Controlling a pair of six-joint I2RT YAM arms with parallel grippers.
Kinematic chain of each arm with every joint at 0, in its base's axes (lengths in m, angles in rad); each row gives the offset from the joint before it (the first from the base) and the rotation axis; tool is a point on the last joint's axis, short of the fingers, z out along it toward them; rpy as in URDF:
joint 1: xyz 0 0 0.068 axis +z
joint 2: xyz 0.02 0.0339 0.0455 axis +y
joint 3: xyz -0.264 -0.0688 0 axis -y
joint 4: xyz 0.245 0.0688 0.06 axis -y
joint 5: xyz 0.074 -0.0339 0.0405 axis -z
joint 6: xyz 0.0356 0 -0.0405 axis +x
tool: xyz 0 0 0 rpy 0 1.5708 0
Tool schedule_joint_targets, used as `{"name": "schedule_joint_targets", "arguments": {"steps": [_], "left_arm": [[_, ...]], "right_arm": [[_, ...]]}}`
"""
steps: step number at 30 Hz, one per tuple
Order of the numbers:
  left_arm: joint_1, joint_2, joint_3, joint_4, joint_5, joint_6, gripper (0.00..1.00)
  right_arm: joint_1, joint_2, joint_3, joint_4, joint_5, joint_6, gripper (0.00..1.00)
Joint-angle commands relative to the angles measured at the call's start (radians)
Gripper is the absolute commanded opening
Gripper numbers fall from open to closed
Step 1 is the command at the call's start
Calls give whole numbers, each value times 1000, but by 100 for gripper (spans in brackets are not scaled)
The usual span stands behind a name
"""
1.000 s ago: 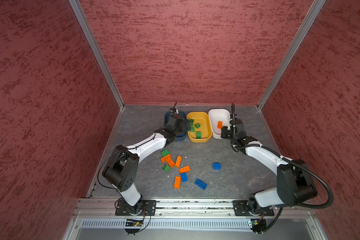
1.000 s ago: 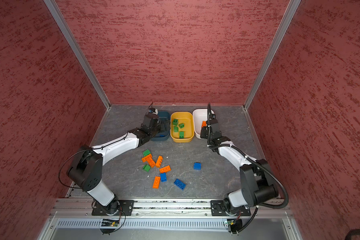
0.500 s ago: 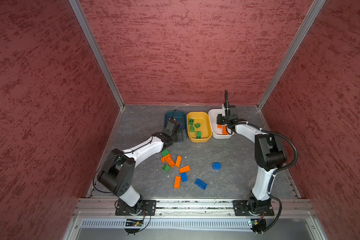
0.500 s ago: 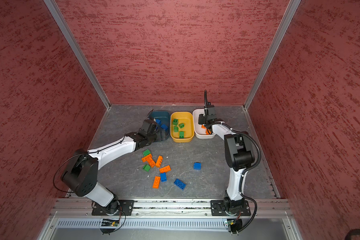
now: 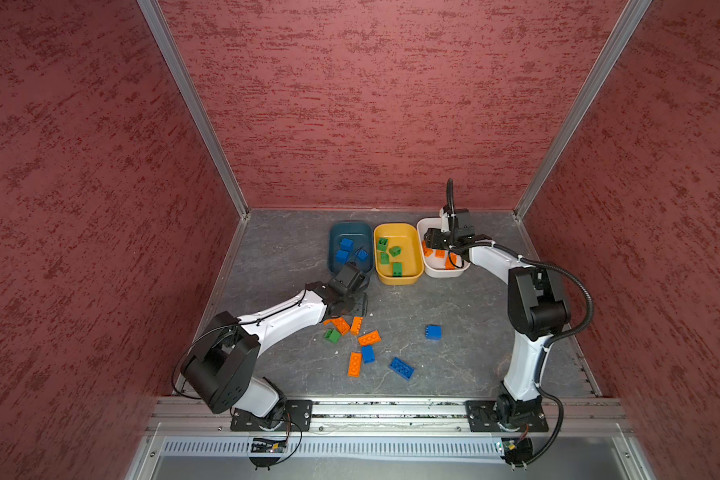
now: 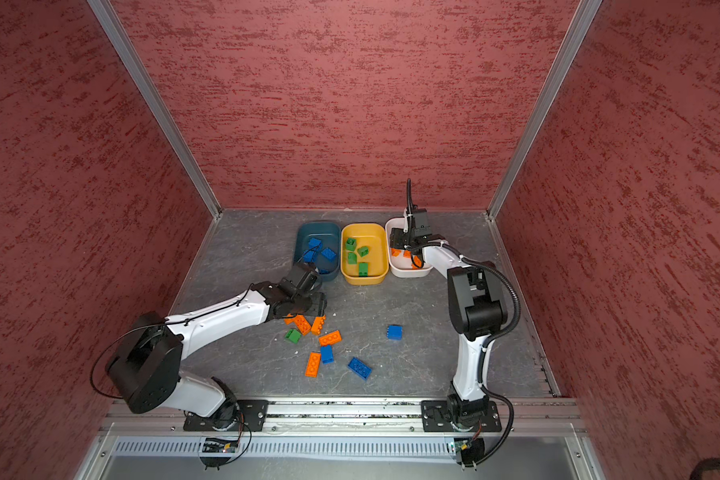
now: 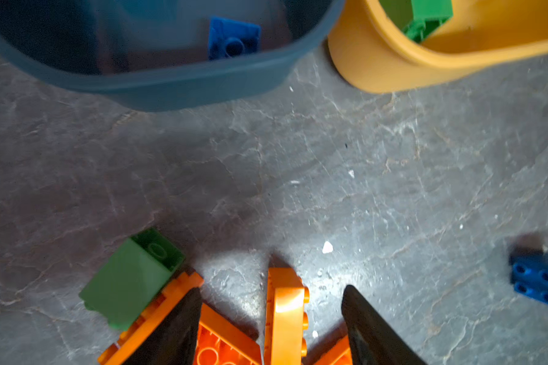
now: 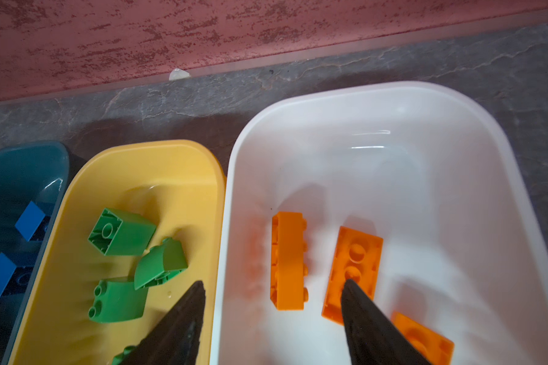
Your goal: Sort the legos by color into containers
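My left gripper (image 7: 272,288) is open, low over the loose legos, its fingers either side of an orange brick (image 7: 285,309) that lies on its side, with gaps both sides. A green brick (image 7: 127,278) lies next to it. In both top views this gripper (image 5: 360,305) (image 6: 319,305) sits in front of the teal container (image 5: 350,230). My right gripper (image 8: 272,282) hangs open over the white container (image 8: 329,101), where three orange bricks (image 8: 287,262) lie. The yellow container (image 5: 395,278) holds several green bricks (image 8: 121,232).
Loose on the grey floor are orange bricks (image 5: 354,364), two green ones (image 5: 332,335) and blue ones (image 5: 401,368) (image 5: 433,332). The three tubs stand side by side near the back wall. Red walls close in the back and both sides.
My right arm swung over the white tub, opened and let an orange brick fall in. My left arm drew back from the teal tub to the loose pile, its jaws narrowing.
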Motion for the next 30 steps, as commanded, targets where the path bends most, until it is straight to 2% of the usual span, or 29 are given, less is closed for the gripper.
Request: {"name": "schedule_joint_targets", "arguments": {"steps": [1,3,4,7,10,14,21,26,30], "left_arm": [[-25,29,8,-58,-56,-16,70],[-24,16,3,-50,-64,-39,69],[-22,2,-6,-35,-55,-44,70],[-9,-11,-30,4,-3,-41,69],[-14,18,-26,-11,24,-33,63],[-35,51,-23,-27,28,-16,58],[-41,132,32,-9,23,-12,50],[-46,245,111,-74,-25,-2,36],[-53,250,135,-66,-27,0,25]], "right_arm": [[11,-117,-67,63,-31,11,78],[21,-171,-123,99,-47,10,98],[29,-198,-154,119,-57,10,99],[61,-268,-232,162,-77,-3,99],[96,-316,-280,170,-47,-16,99],[116,-348,-316,164,4,-21,99],[127,-356,-317,159,21,-25,99],[133,-372,-328,160,35,-35,99],[139,-397,-351,163,18,-64,99]]}}
